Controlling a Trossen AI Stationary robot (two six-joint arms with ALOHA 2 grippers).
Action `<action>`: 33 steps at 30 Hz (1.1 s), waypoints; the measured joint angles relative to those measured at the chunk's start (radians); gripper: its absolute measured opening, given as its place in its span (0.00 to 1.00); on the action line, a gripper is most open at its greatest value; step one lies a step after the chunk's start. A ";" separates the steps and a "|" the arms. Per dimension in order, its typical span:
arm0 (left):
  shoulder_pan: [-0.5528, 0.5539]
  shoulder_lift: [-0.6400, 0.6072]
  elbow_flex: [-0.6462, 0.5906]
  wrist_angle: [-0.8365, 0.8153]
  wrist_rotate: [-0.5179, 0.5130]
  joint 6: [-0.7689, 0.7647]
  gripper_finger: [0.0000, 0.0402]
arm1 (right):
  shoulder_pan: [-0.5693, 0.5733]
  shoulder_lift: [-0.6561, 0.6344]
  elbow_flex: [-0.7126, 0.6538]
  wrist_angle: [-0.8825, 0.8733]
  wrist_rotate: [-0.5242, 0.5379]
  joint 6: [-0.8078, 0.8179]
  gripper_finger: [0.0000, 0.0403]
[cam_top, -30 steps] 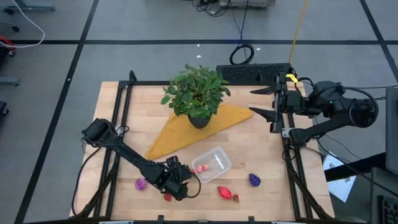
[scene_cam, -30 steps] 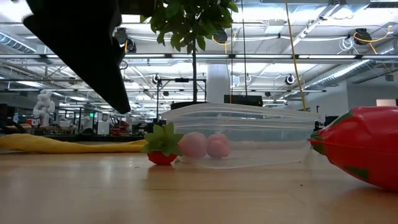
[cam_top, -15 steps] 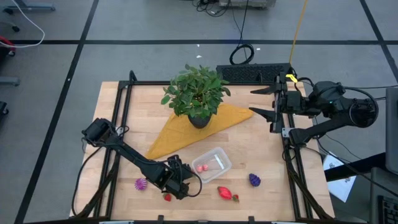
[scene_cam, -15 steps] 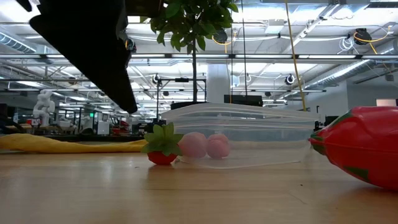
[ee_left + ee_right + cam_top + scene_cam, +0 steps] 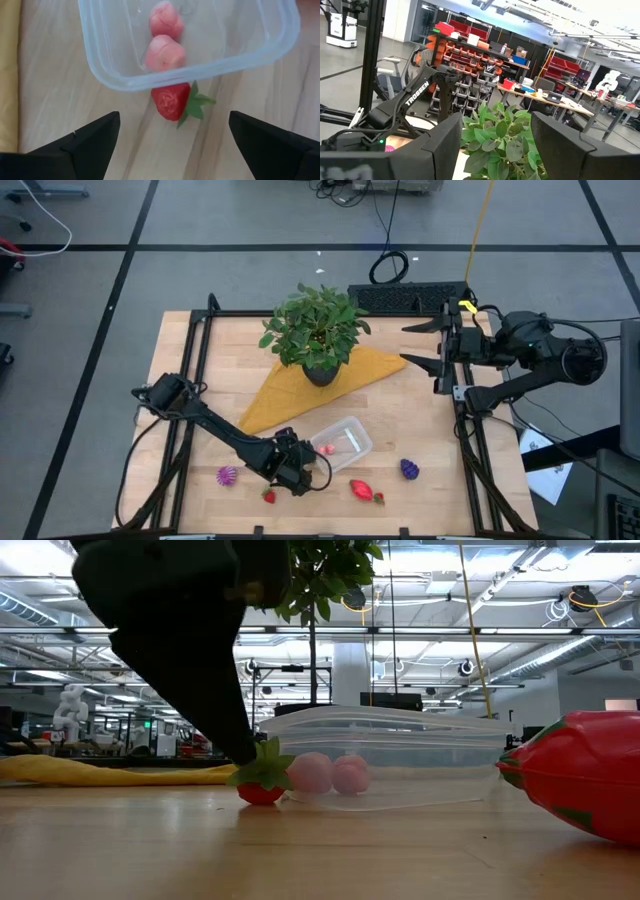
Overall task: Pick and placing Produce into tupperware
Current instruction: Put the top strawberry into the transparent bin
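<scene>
The tupperware is a clear shallow container near the table's front middle, and two pink round pieces rest on its floor. A small red strawberry lies on the wood against the container's outer wall. My left gripper hangs open just above this strawberry, slanting down, one finger on either side. In the low view its finger ends close above the strawberry's leaves. More produce lies on the table: a second small strawberry, a bigger red piece, a purple piece and a pink knobbly piece. My right gripper waits open, high over the back right.
A leafy potted plant stands on a yellow cloth at the back middle. A black keyboard lies behind the table. Black frame rails run along both sides. Bare wood lies left of the cloth and along the front.
My left gripper has come down and a little toward the table's right edge. It has closed in on the strawberry beside the tupperware. The produce and the container have stayed in place.
</scene>
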 joint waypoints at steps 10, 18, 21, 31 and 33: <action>0.017 0.043 0.000 0.040 -0.008 0.003 0.95 | 0.000 0.000 0.000 -0.011 0.000 0.000 0.57; 0.023 0.069 0.001 0.044 -0.011 -0.003 0.95 | 0.000 0.000 0.000 -0.029 0.000 0.000 0.57; 0.023 0.069 0.001 0.045 -0.011 -0.003 0.95 | 0.000 0.000 0.000 -0.029 0.000 0.000 0.57; 0.023 0.069 0.001 0.040 -0.016 -0.033 0.95 | 0.000 0.001 0.000 -0.028 0.000 0.000 0.57; 0.023 0.069 0.001 0.039 -0.016 -0.040 0.94 | 0.000 0.001 0.000 -0.028 0.000 0.000 0.57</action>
